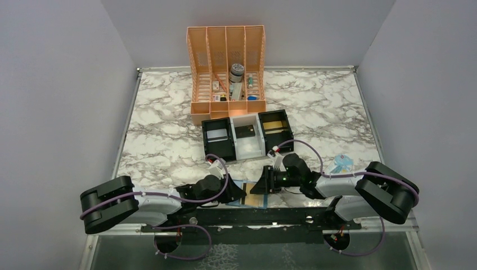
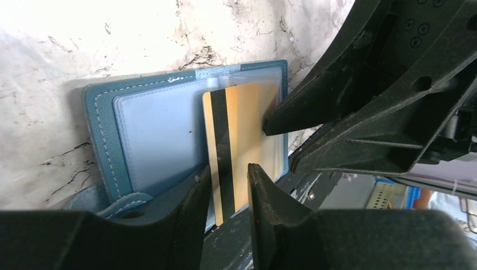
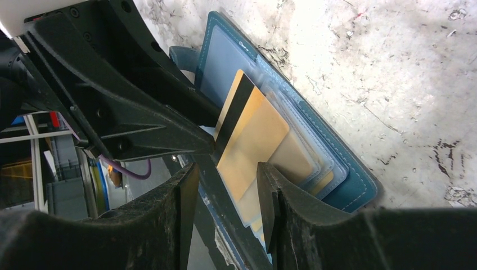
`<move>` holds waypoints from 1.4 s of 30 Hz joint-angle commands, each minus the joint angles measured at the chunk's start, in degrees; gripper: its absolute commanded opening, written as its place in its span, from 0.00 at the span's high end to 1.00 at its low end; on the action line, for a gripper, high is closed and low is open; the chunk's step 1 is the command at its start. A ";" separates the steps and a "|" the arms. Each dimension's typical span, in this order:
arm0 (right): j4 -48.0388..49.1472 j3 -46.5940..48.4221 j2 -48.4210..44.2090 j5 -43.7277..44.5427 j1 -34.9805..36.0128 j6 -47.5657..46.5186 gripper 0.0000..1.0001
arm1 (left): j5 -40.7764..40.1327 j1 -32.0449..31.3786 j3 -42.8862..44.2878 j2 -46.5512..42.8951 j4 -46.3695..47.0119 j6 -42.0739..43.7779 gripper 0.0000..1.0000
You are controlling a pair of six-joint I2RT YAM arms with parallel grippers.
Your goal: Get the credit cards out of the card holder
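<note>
- Gold credit card [image 2: 242,140] sits partly out of the open blue card holder [image 2: 101,129], at the marble table's [image 1: 169,140] 6 o'clock edge.
- Left gripper [image 2: 229,191] straddles it part-open; right gripper [image 3: 225,191] likewise, gripping nothing visibly.
- Risk: a pinch catching the clear pocket [image 2: 157,135] could drag the holder off the edge.

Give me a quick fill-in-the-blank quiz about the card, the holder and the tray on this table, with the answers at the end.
1. The gold card sticking out of the card holder carries a ___ stripe.
2. The card holder's cover is ___ in colour.
3. The tray has ___ compartments.
4. The tray's middle compartment is ___, between two black ones.
Missing words: black; blue; three; white.
</note>
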 commanded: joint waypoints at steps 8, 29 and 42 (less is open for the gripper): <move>-6.22 -3.32 2.77 1.94 0.18 -1.03 0.55 | 1.98 -0.19 -3.19 1.15 8.36 -2.92 0.79; -5.15 -3.59 4.79 2.14 0.18 -0.91 0.55 | 3.63 -0.18 -1.99 9.79 20.20 -4.16 0.92; -6.61 -2.72 5.38 3.87 0.13 -1.46 0.56 | -3.09 -0.14 -4.90 -6.47 4.10 -3.69 1.00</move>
